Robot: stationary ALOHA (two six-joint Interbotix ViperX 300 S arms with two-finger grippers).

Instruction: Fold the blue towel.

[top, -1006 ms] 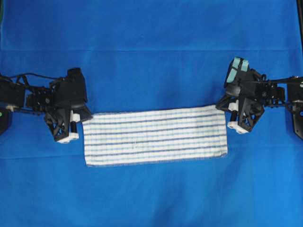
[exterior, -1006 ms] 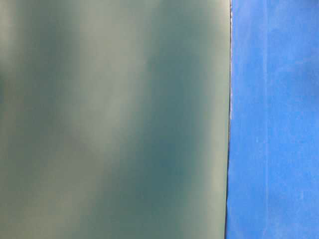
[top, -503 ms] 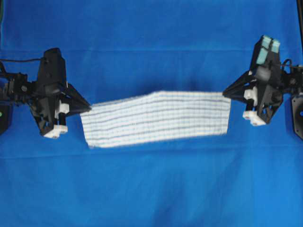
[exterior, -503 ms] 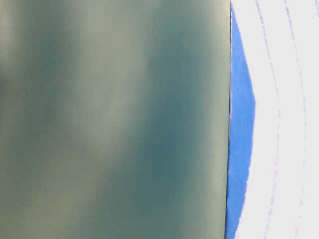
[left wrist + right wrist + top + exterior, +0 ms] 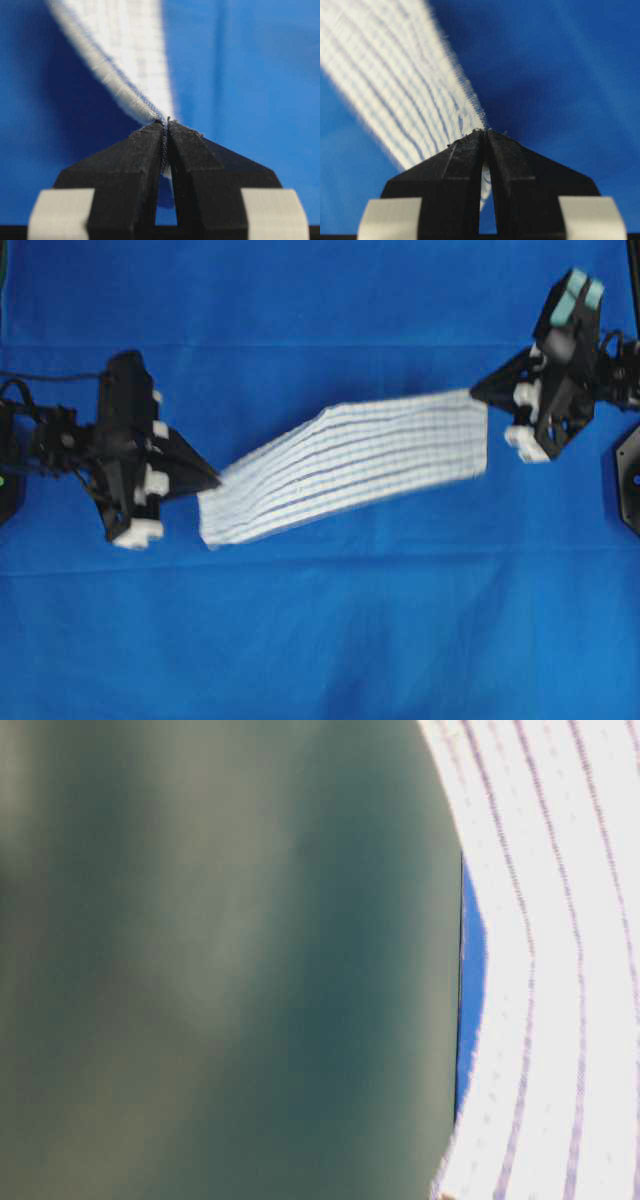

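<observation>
A blue towel, white with thin blue stripes, is held stretched above the blue table cloth. Its left corner is pinched in the closed left gripper, its right corner in the closed right gripper. The towel slopes upward to the right in the overhead view.
</observation>
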